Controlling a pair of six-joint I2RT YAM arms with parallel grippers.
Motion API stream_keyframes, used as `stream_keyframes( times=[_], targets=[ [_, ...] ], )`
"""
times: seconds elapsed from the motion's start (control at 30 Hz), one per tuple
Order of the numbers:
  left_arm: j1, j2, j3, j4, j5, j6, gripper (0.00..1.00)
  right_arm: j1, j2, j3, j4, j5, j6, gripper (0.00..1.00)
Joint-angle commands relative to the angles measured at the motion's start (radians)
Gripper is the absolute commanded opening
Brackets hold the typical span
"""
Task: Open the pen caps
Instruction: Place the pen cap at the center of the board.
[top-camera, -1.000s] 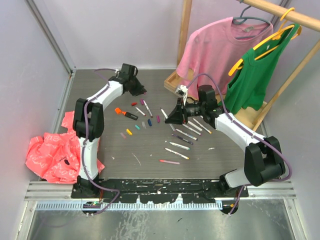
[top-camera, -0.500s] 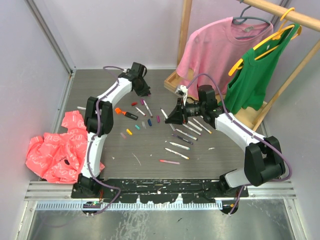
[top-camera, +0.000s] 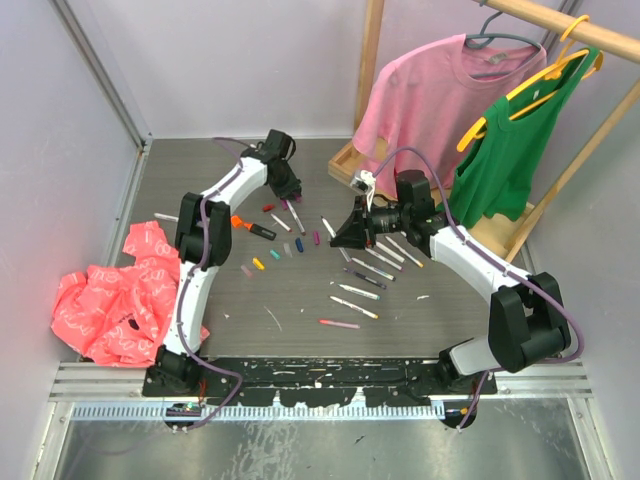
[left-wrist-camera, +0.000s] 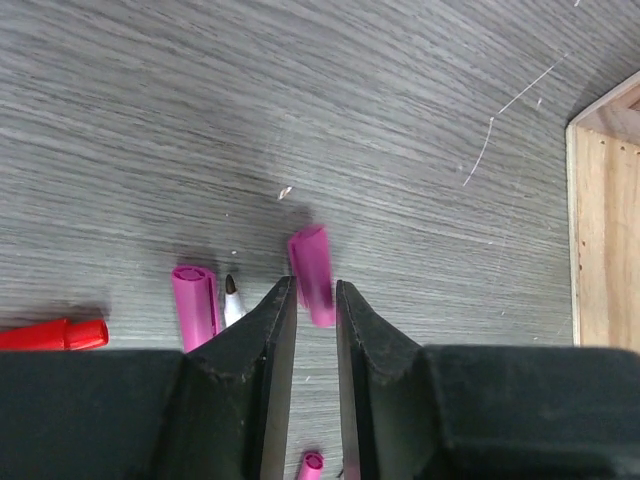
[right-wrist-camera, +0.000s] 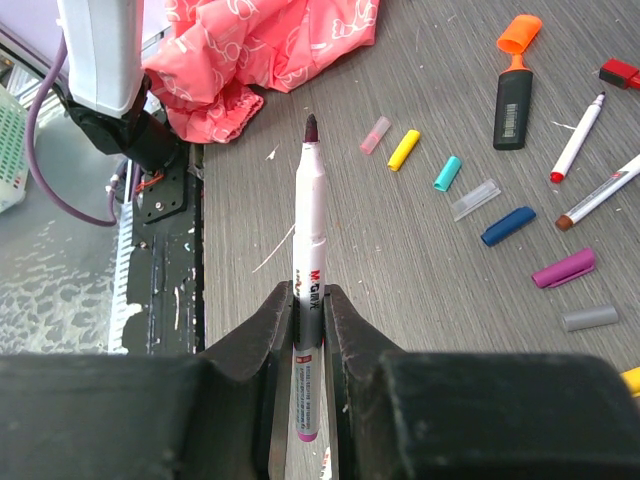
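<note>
My left gripper (left-wrist-camera: 315, 285) hovers low over the table with its jaws slightly parted. A blurred magenta pen cap (left-wrist-camera: 311, 265) sits just beyond the tips, free of both fingers. Another magenta cap (left-wrist-camera: 195, 305), a bare pen tip (left-wrist-camera: 232, 300) and a red cap (left-wrist-camera: 50, 333) lie to its left. My right gripper (right-wrist-camera: 311, 290) is shut on an uncapped white pen (right-wrist-camera: 306, 200), dark tip pointing away. In the top view the left gripper (top-camera: 291, 188) is at the far middle and the right gripper (top-camera: 335, 238) is at centre right. Loose caps (right-wrist-camera: 447, 172) lie in a row.
Several pens (top-camera: 375, 262) lie in a fan under the right arm. An orange-black highlighter (right-wrist-camera: 515, 85) lies near the caps. A crumpled pink cloth (top-camera: 110, 300) covers the left side. A wooden rack base (top-camera: 345, 160) with pink and green shirts stands at the back right.
The left arm moved down at the far middle of the table. Its jaws parted and the magenta cap came free. The right arm and its pen stayed still.
</note>
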Motion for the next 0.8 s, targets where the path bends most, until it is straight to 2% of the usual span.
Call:
stream_keyframes(
  times=[0.0,0.3,0.5,0.6,0.77],
  targets=[
    [0.002,0.003,0.052,-0.007,-0.001,0.023,0.24,-0.006,-0.038,0.042,0.023,0.005,-0.015,0.01],
    [0.002,-0.014,0.081,-0.018,0.011,0.046,0.28,-0.008,-0.033,0.041,0.015,0.015,-0.029,0.01],
    [0.003,-0.136,0.032,0.012,0.03,0.081,0.29,-0.009,-0.019,0.049,-0.009,0.038,-0.054,0.01],
    [0.006,-0.258,-0.08,0.066,0.008,0.142,0.29,-0.009,-0.015,0.055,-0.023,0.059,-0.07,0.01],
    [0.017,-0.543,-0.447,0.228,-0.098,0.299,0.28,-0.009,-0.004,0.063,-0.027,0.116,-0.072,0.01]
  ],
)
